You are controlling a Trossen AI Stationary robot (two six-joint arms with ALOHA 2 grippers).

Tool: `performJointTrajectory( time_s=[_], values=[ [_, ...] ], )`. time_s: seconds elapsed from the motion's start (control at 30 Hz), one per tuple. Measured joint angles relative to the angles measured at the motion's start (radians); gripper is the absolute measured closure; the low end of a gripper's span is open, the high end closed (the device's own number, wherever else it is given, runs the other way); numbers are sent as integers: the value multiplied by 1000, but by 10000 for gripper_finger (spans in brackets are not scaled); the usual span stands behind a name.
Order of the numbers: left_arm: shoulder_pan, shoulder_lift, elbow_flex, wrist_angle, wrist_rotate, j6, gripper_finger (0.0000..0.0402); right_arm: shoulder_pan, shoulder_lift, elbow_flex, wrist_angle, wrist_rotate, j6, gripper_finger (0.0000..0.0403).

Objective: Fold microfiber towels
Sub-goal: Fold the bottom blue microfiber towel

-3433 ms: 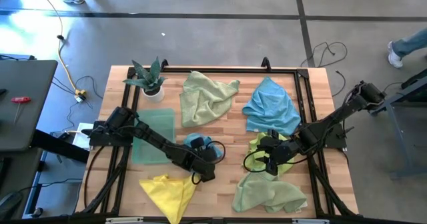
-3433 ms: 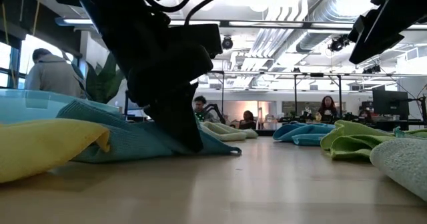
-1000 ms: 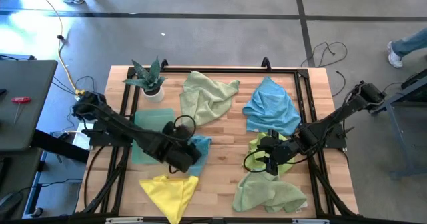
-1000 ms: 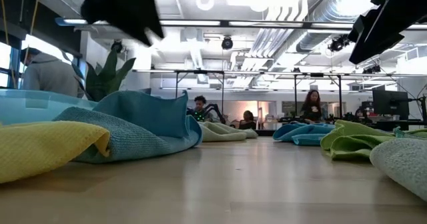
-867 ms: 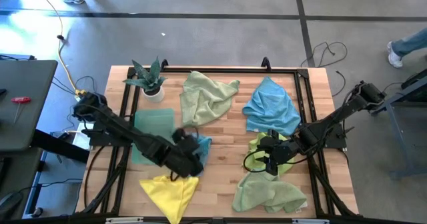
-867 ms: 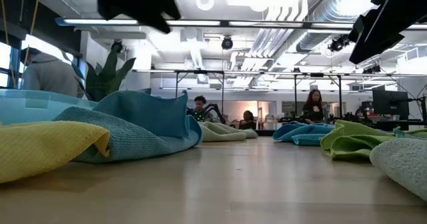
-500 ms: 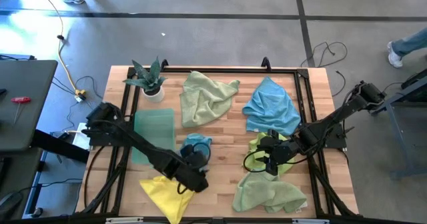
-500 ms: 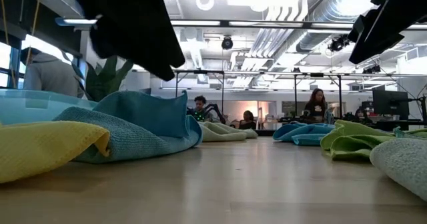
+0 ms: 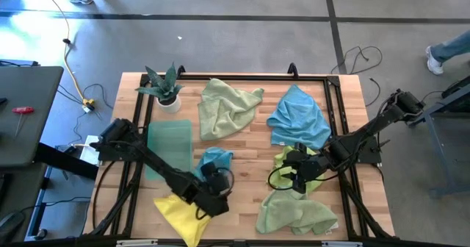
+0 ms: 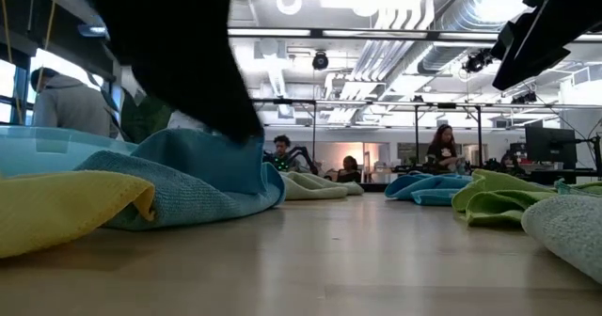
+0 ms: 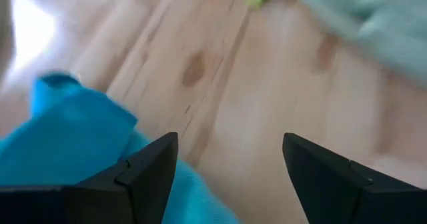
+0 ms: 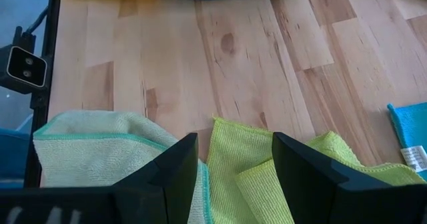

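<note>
Hovering over the near-left part of the table (image 9: pixel 250 140), the left gripper (image 9: pixel 218 201) is spreading its fingers (image 11: pixel 143 174) wide with nothing between them, the teal towel (image 9: pixel 214 161) bunching just beside it and the bright yellow towel (image 9: pixel 176 212) lying at the front edge. Right gripper (image 9: pixel 288 179) is waiting over the yellow-green towel (image 9: pixel 283 157), fingers parted and gripping nothing. Pale green towels are lying at back centre (image 9: pixel 228 107) and front right (image 9: pixel 294 214); the sky blue towel (image 9: pixel 299 118) is sitting back right, a see-through green plastic piece along the left side.
</note>
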Motion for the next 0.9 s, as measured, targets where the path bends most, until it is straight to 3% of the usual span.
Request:
performJointTrajectory(
  time_s=[0.2, 0.43, 0.6, 0.9],
  values=[
    [51, 45, 1, 38, 2, 75, 142, 0, 0, 0, -2, 0, 0, 219],
    [94, 45, 0, -124, -176, -42, 143, 0, 0, 0, -2, 0, 0, 219],
    [98, 45, 1, -309, -277, -194, 144, 0, 0, 0, 0, 0, 0, 219],
    [98, -4, 1, -788, -354, -511, 144, 0, 0, 0, -2, 0, 0, 219]
  ],
)
